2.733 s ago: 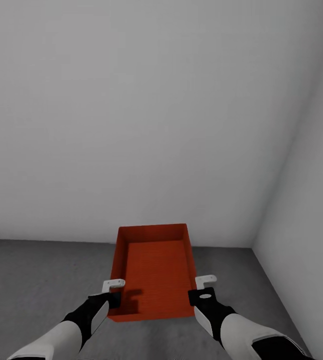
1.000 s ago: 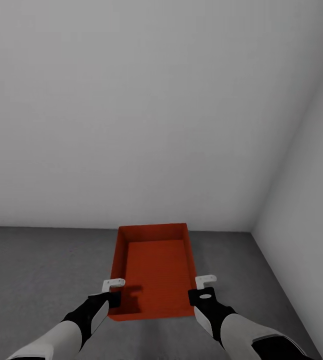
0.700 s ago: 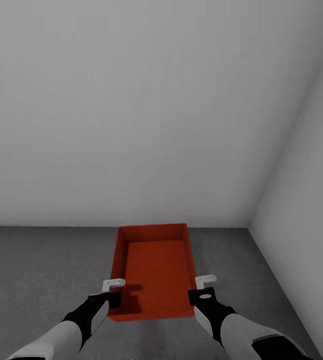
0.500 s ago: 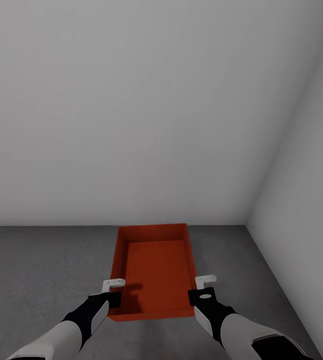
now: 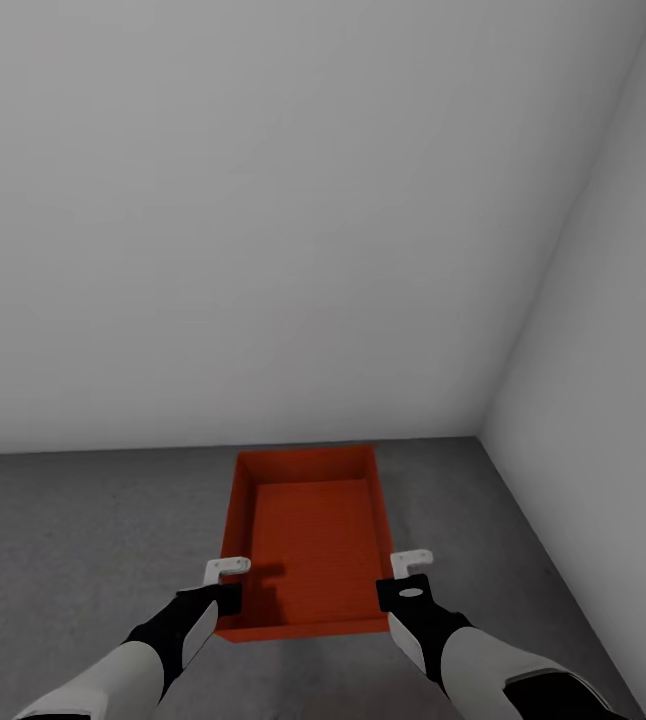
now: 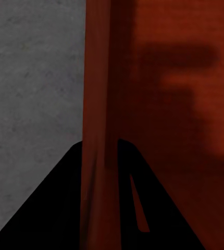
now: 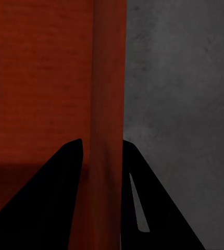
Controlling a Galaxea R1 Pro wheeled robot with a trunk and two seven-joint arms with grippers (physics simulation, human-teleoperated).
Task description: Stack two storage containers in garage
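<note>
— Where is the storage container point(image 5: 308, 535) held?

— Above the garage floor point(image 5: 83, 540), near the corner, long axis pointing away. Its left wall is pinched by the left gripper point(image 5: 225, 572), its right wall by the right gripper point(image 5: 411, 562); both are closed on it.

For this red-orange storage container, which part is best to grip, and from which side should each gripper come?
Grip the long side walls near the end closest to the robot, one wall per arm. The storage container is open-topped with thin, straight, upright walls, so fingers can straddle a wall from above. The left gripper and right gripper are placed that way now, and each wrist view shows a wall between the fingers.
</note>
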